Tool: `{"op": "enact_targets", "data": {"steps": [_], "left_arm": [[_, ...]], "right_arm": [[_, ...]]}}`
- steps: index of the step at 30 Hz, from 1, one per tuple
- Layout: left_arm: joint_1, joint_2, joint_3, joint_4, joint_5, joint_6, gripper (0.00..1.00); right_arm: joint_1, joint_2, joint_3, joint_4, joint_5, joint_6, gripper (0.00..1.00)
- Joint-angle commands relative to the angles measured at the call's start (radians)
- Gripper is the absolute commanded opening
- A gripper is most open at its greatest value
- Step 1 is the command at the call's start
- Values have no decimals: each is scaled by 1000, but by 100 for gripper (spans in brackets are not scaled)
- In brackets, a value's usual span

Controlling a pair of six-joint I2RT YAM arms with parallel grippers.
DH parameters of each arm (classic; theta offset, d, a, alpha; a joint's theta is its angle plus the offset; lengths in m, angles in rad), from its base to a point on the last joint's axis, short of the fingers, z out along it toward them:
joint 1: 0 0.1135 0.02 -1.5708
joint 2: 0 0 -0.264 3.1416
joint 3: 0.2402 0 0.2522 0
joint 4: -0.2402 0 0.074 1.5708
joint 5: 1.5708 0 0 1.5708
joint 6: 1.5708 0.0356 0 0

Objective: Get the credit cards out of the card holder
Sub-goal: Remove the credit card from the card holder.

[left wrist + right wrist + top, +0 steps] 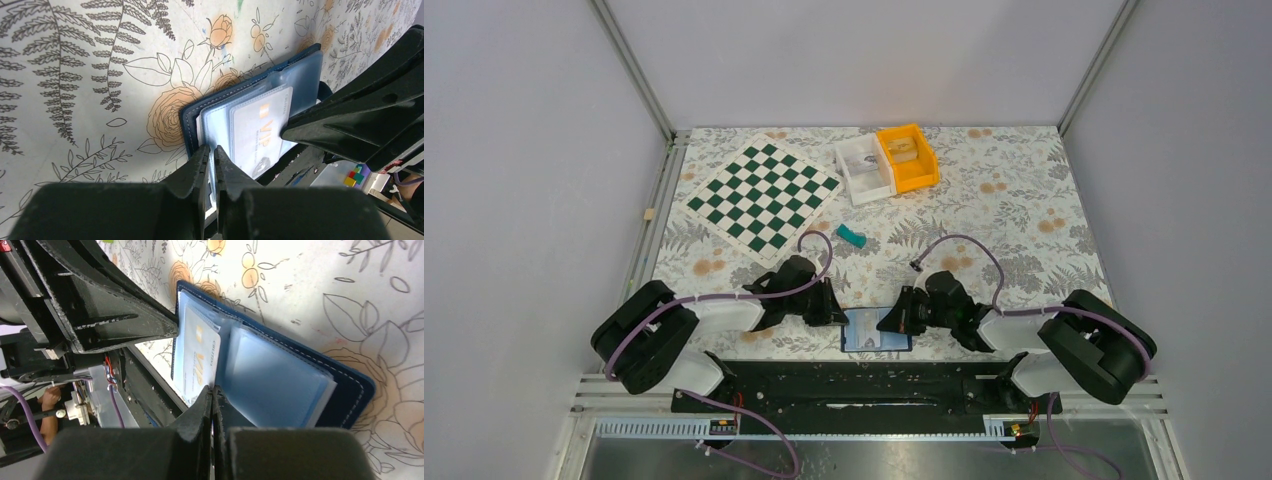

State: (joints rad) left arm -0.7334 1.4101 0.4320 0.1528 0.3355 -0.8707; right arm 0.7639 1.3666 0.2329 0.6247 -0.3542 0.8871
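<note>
The navy card holder (876, 330) lies open on the floral cloth at the table's front edge, between both grippers. A whitish credit card (255, 130) marked VIP sits in its pale blue sleeves; it also shows in the right wrist view (197, 355). My left gripper (211, 150) is shut on the holder's left edge (189, 125), with a pale strip between the jaws. My right gripper (212, 389) is shut at the near edge of the VIP card, beside the blue sleeves (275, 385). The grippers (836, 312) (894, 322) face each other across the holder.
A green and white chessboard (764, 195) lies at the back left. A white bin (864, 168) and an orange bin (907, 157) stand at the back centre. A small teal block (852, 237) lies mid-table. The black base rail (864, 385) runs just in front of the holder.
</note>
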Motion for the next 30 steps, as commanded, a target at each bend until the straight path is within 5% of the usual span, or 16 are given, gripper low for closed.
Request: {"op": "enact_targets", "data": {"steps": [1, 17, 30], "left_arm": [[-2, 43, -14, -110, -117, 52, 11], [-3, 52, -9, -120, -120, 58, 11], [-1, 40, 11, -147, -122, 60, 11]], "right_arm": [[-11, 0, 54, -48, -87, -51, 0], [-83, -8, 56, -77, -210, -26, 0], [-139, -146, 65, -298, -184, -98, 0]]}}
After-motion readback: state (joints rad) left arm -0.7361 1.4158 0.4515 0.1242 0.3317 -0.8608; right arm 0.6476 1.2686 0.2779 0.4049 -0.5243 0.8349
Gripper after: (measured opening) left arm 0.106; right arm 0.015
